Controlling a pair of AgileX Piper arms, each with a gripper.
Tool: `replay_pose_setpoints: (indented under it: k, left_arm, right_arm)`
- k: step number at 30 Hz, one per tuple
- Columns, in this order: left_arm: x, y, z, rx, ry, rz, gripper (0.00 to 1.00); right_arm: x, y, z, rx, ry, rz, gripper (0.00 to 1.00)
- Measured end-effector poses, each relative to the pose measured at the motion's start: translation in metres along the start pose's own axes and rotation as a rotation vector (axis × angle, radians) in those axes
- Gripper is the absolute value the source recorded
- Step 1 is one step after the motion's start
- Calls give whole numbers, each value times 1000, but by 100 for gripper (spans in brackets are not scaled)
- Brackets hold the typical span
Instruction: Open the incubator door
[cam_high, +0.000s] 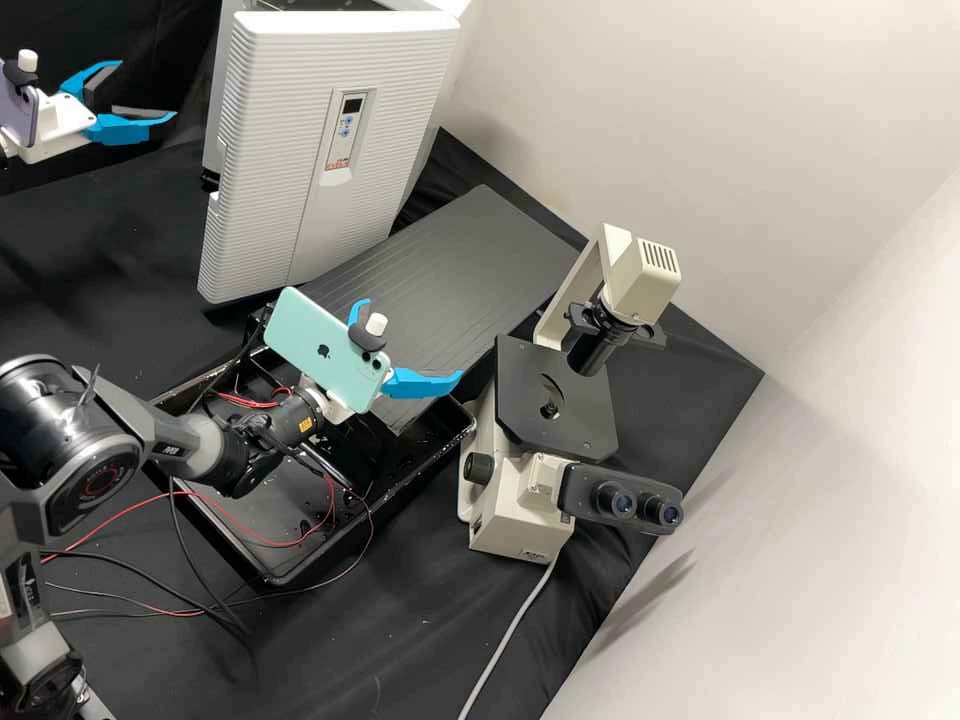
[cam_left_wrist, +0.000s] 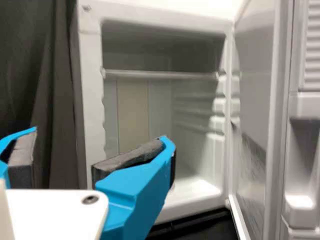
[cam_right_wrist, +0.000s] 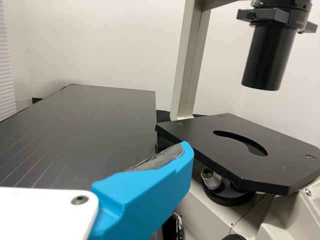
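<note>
The white incubator door (cam_high: 270, 130) stands swung out at the top of the high view. In the left wrist view, the incubator (cam_left_wrist: 91, 100) shows its bare interior and shelf, with the door (cam_left_wrist: 255, 60) wide open on its hinge. My left gripper (cam_high: 147, 90) is open at the high view's upper left, apart from the door's free edge. Nothing is between the fingers of the left gripper (cam_left_wrist: 100, 137) in its wrist view, where the incubator is beyond them. Below the door, over the black tray, my right gripper (cam_high: 412, 340) is open and empty; the right gripper (cam_right_wrist: 145, 192) has one finger visible in its wrist view.
A microscope (cam_high: 520, 500) stands right of the right gripper. Under and behind that gripper lie a black tray (cam_high: 270, 575) with red and black wires and a dark flat panel (cam_high: 480, 250). A pale wall (cam_high: 800, 480) bounds the right side.
</note>
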Motion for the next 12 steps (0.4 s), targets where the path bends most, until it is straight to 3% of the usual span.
replay_pose_setpoints:
  k: [12]
  left_arm:
    - [-1,1,-7,-18,106,18,100]
  right_arm:
    - [0,0,0,0,0,0,100]
